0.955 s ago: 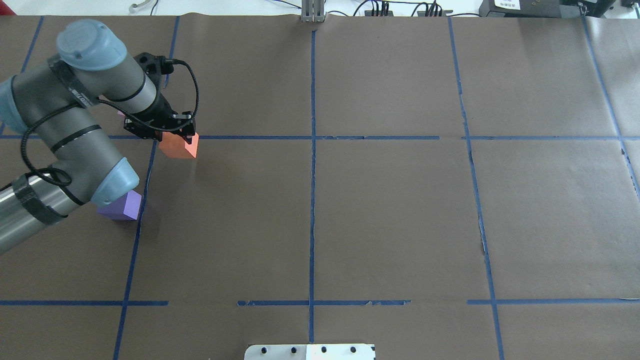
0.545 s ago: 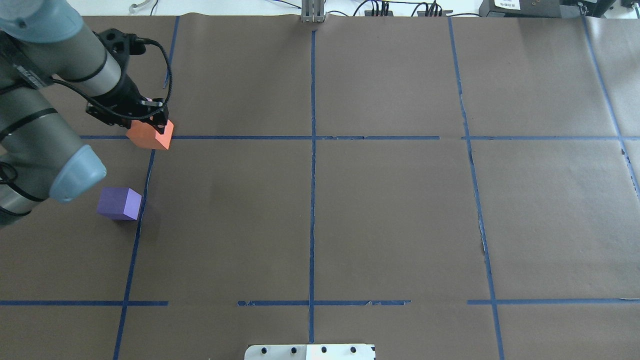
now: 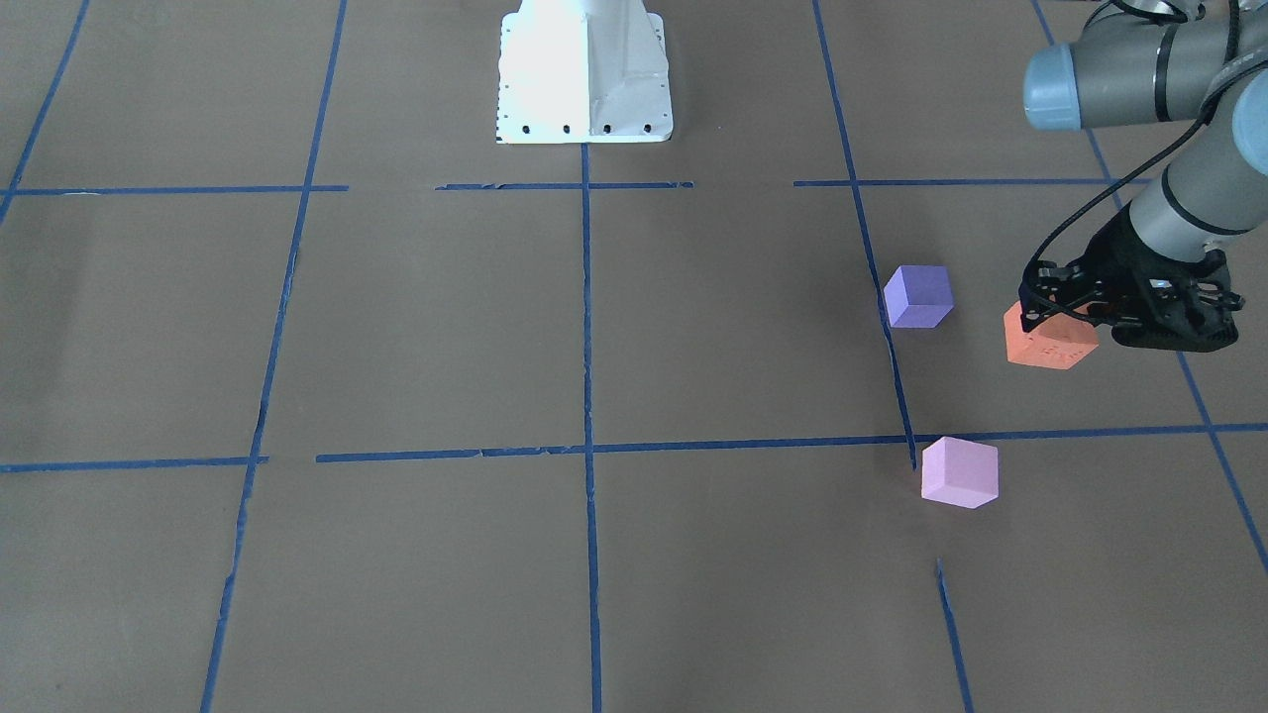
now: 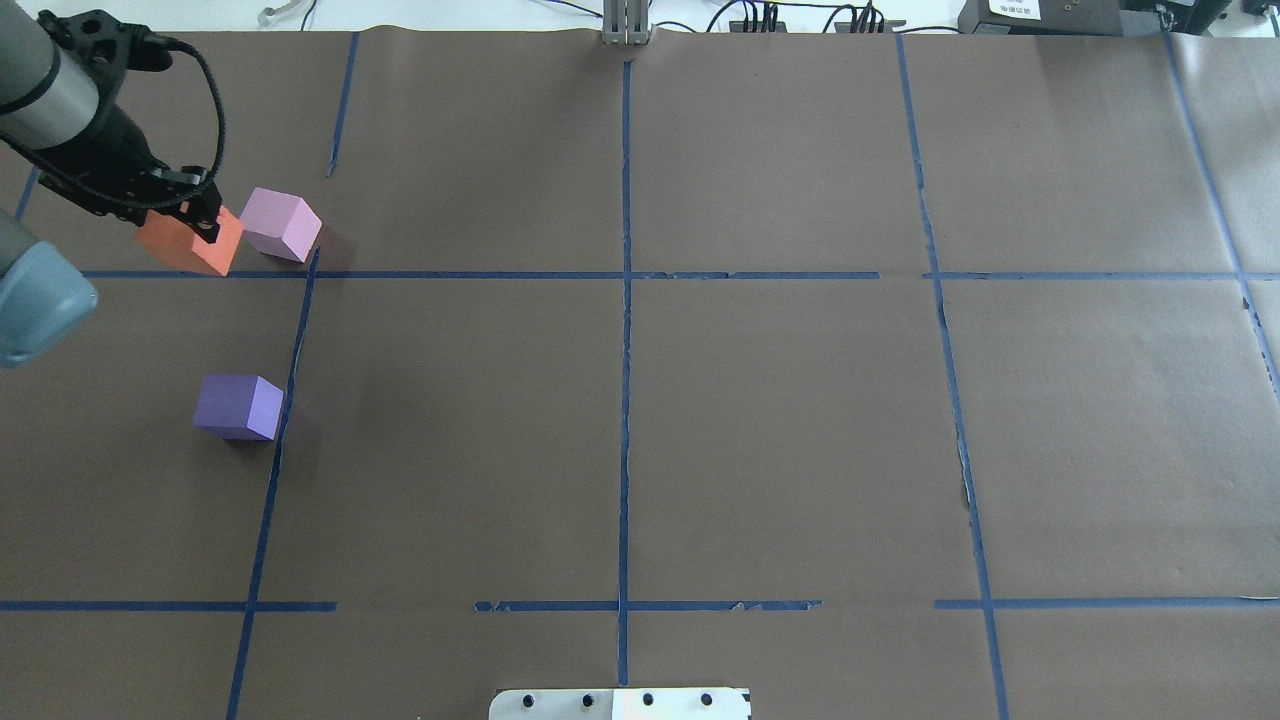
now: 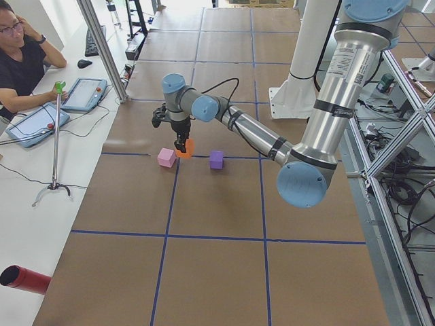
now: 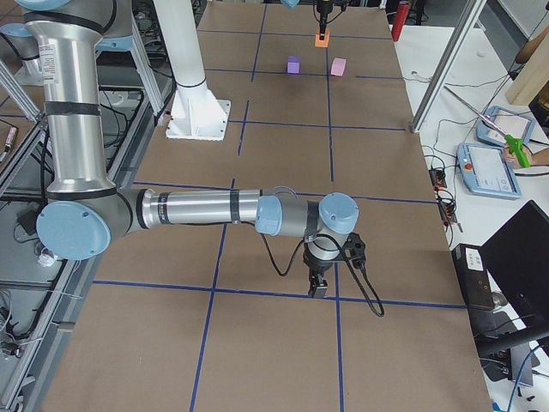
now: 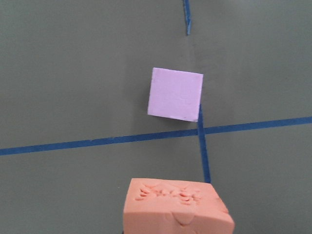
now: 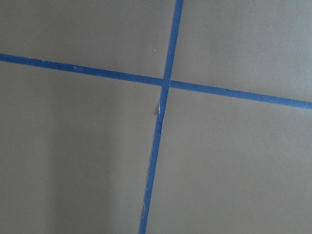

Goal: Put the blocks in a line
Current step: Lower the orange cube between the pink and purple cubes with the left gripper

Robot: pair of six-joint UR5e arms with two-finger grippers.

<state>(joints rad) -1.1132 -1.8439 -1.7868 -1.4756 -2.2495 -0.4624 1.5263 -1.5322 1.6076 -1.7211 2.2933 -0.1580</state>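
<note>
My left gripper (image 4: 196, 214) has its jaws clamped on the matte orange foam cube (image 4: 186, 248), just to the robot's left of the pale pink-lilac foam cube (image 4: 283, 224). The dark violet-purple foam cube (image 4: 238, 406) sits apart from the pink one, nearer the robot. My right gripper (image 6: 319, 288) is far from the pink cube, and I cannot tell how its jaws stand.

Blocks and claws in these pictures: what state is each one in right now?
left claw: shut on the orange block.
orange block: gripped from above by the left claw.
pink block: loose on the table, beside the orange block.
purple block: loose on the table, apart from the other two.
right claw: far from the blocks, over a tape crossing; open or shut, cannot tell.
</note>
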